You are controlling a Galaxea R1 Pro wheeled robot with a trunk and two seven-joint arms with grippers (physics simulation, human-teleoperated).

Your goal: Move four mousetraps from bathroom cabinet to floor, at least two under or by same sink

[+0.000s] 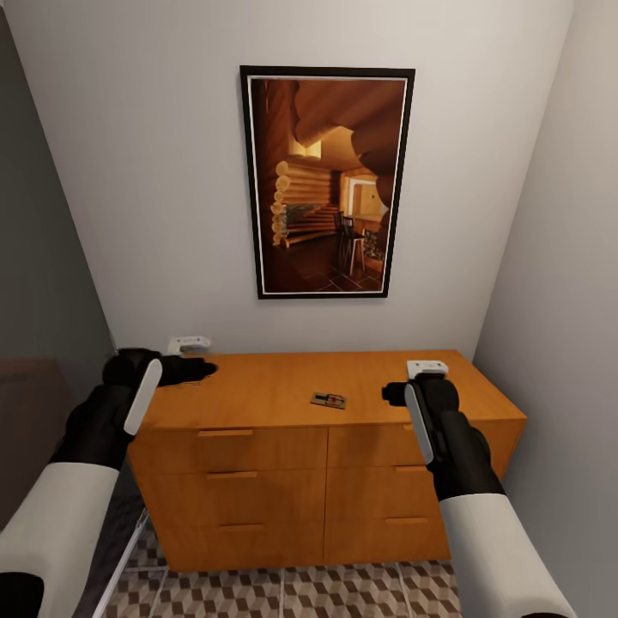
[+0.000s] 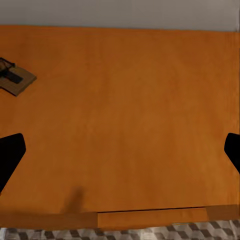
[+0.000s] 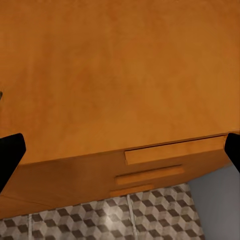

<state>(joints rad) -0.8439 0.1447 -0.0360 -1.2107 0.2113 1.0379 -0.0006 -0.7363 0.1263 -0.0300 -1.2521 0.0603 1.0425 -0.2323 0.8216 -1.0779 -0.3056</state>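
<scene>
One of two mousetraps, small and flat with dark metal on tan wood, lies on the smooth top of the orange-brown cabinet (image 1: 257,390), right of centre. My left gripper (image 1: 204,370) hovers open over the top's left end, well left of that trap. The left wrist view shows the second mousetrap (image 2: 15,80) off to one side of the wide-spread fingertips (image 2: 11,150). My right gripper (image 1: 391,393) hangs open over the top's front right, just right of the first trap, above the cabinet (image 3: 120,75) front edge. Cube-patterned bathroom floor (image 1: 343,592) lies below. The bathroom sink is out of view.
The cabinet stands in a narrow alcove with a white back wall carrying a framed cabin picture (image 1: 326,182). A grey wall (image 1: 558,283) closes in at the right and a darker one (image 1: 43,283) at the left. Drawer fronts with flat handles (image 1: 232,474) face me.
</scene>
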